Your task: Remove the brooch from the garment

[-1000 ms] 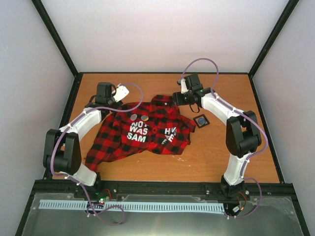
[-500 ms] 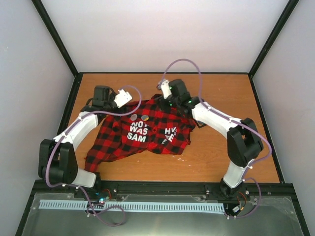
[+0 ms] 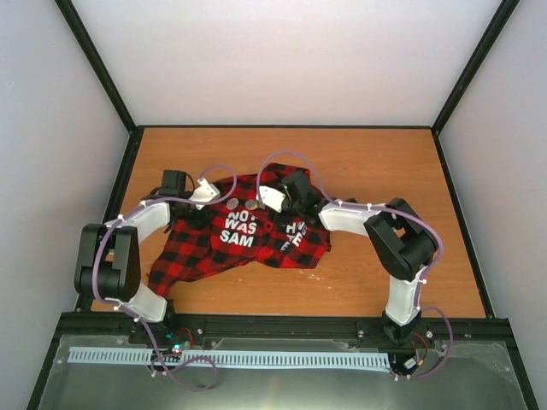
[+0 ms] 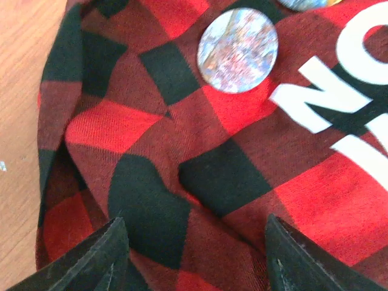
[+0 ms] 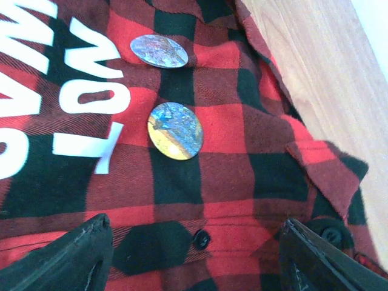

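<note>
left gripper (image 4: 194,233): we see jaws spread, gripping nothing, over shirt (image 3: 205,248)
shirt: rumpled on table (image 3: 385,162), centre-left
brooches: grey brooch (image 4: 237,50) and yellow-blue brooch (image 5: 175,131), pinned side by side above lettering (image 3: 240,229)
right gripper (image 5: 195,227): jaws spread, near yellow-blue brooch

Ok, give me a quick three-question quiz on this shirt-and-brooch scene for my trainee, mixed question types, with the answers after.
1. True or false: the left gripper is shut on a brooch.
2. How many round brooches show on the garment in the right wrist view? A one, B two, C four.
3. Fill in: the white letters read NOT WAS ___.
Key: 1 false, it is open over the cloth; 2 B; 3 SAM.
</note>
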`<action>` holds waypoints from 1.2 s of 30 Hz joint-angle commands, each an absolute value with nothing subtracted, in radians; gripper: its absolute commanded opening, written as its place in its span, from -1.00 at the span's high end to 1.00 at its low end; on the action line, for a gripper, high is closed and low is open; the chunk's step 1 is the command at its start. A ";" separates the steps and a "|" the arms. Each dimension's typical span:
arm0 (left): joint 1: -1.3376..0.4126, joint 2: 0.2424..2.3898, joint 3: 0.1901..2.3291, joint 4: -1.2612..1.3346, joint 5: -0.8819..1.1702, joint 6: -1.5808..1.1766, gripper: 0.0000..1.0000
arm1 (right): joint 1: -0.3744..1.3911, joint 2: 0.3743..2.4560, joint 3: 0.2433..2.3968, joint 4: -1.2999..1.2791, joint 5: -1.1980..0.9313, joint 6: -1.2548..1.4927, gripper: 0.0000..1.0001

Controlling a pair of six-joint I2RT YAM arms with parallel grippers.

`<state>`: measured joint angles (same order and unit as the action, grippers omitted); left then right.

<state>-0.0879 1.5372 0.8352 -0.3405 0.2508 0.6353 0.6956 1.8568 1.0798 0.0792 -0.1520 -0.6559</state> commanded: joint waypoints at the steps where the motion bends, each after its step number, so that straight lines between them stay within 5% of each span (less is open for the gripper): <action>1: -0.066 1.557 0.830 -0.344 0.240 0.605 -0.24 | 0.703 1.910 1.086 0.214 -0.141 -0.939 -0.46; 22: 0.060 1.592 0.829 -0.311 0.281 0.619 -0.18 | 0.786 2.104 1.158 0.370 -0.029 -1.226 -0.18; 36: 0.080 1.527 0.924 -0.385 0.351 0.645 -0.20 | 0.787 2.104 1.173 0.462 0.004 -1.161 0.85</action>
<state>0.0715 1.5547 0.8509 -0.3515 0.2996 0.6273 0.7807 2.1265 1.1667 0.4000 -0.0044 -1.1954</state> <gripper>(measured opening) 0.600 0.132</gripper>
